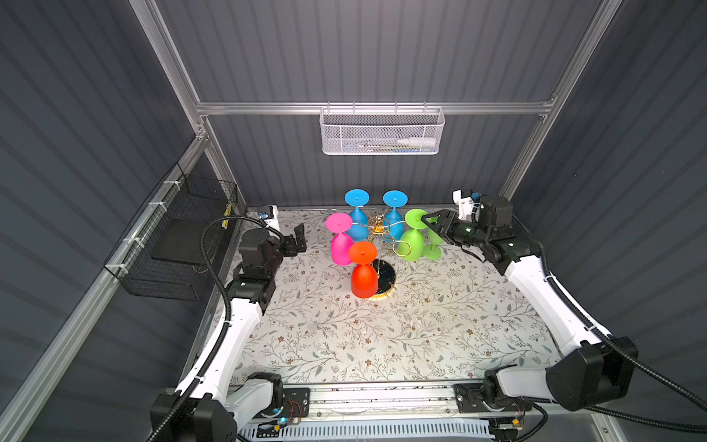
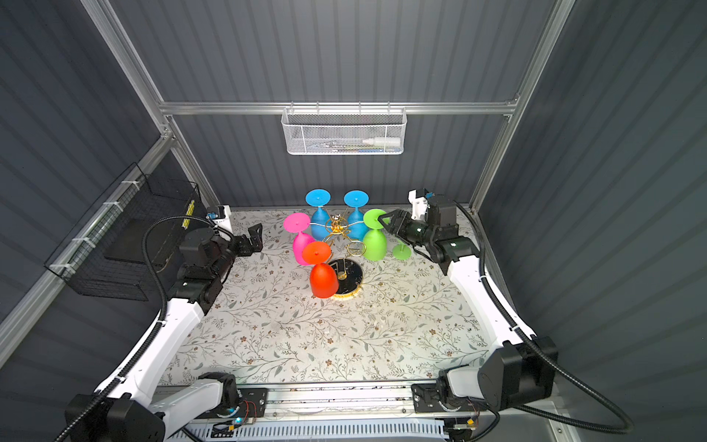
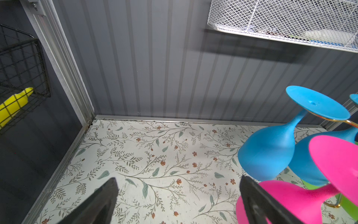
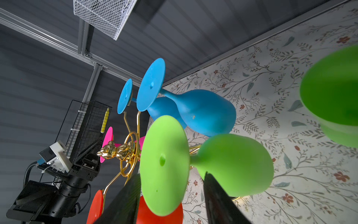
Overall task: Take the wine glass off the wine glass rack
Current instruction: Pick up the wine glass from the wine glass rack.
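The gold wine glass rack (image 1: pixel 377 226) stands on its round black base (image 1: pixel 387 272) at mid-table. Hanging upside down from it are two blue glasses, a pink one (image 1: pixel 341 248), an orange one (image 1: pixel 363 281) and a green wine glass (image 1: pixel 411 245). My right gripper (image 1: pixel 424 224) reaches in from the right. In the right wrist view it (image 4: pixel 172 176) is open, its fingers straddling the green glass's foot disc (image 4: pixel 164 164) with a gap on the bowl side. My left gripper (image 1: pixel 299 236) is open and empty, left of the pink glass.
A second green glass (image 1: pixel 432 250) stands on its foot on the floral table, right under my right gripper. A white mesh basket (image 1: pixel 382 134) hangs on the back wall. A black wire basket (image 1: pixel 172 237) hangs on the left wall.
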